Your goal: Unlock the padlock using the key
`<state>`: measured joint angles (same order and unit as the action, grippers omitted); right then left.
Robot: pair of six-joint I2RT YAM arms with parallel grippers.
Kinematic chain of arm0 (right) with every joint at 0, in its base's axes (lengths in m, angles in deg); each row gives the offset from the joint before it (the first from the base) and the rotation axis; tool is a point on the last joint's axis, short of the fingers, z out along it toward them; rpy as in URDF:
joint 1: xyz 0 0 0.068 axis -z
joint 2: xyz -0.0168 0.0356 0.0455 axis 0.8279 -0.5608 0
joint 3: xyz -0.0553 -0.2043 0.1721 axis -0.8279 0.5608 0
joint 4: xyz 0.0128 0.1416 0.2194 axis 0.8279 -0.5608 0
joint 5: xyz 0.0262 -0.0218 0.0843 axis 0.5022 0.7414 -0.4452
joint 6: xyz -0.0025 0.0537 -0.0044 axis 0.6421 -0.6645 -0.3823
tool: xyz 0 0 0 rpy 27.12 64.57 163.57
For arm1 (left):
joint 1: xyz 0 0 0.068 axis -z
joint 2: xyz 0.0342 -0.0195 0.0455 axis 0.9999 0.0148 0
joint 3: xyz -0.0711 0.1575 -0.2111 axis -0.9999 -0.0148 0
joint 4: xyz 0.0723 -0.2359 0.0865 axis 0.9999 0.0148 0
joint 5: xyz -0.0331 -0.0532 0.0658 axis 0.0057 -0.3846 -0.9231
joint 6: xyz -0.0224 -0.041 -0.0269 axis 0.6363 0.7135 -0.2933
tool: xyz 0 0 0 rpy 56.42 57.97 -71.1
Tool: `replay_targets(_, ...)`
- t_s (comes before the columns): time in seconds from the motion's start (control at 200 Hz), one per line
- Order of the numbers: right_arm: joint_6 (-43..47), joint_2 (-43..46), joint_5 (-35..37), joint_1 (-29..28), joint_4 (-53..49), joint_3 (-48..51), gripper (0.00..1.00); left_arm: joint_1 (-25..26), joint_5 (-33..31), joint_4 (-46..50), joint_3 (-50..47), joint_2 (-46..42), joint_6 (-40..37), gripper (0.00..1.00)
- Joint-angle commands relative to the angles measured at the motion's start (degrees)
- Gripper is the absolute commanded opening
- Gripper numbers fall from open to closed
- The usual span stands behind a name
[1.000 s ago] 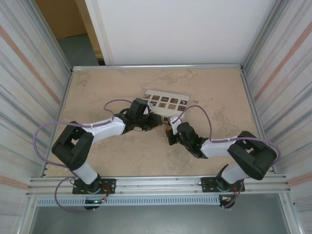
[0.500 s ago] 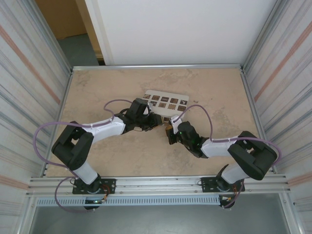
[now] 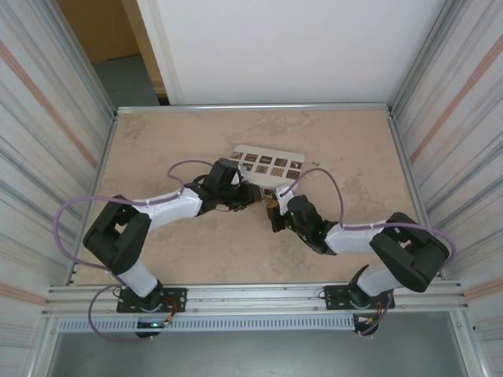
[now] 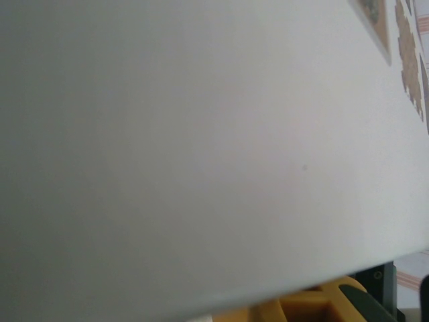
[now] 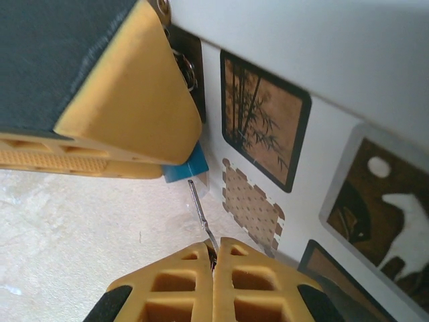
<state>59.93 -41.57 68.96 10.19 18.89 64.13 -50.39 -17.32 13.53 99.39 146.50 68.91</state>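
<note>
The padlock (image 5: 192,168) shows as a sliver of blue body in the middle of the right wrist view, poking out between the yellow fingers of the left gripper (image 5: 167,163), which look clamped on it beside the white box (image 5: 348,80). The key (image 5: 201,215), its blade running up and slightly left, is pinched by the pressed-together right gripper (image 5: 214,258) at bottom centre, with its tip just below the blue body. Since a second ago, in the top view, the right arm has barely moved while the left has not shifted
</note>
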Motion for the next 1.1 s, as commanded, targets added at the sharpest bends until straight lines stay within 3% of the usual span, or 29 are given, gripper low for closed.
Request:
replay_targets(0.0, -1.2, 1.6, -0.7, 0.3, 0.9, -0.7, 0.0, 0.3, 2.2, -2.5, 0.7, -1.9, 1.2, 0.18)
replay_targets(1.097, -1.9, -1.8, -3.2, 1.7, 3.1, -3.4, 0.0, 0.8, 2.7, -2.6, 0.8, -2.2, 1.5, 0.18)
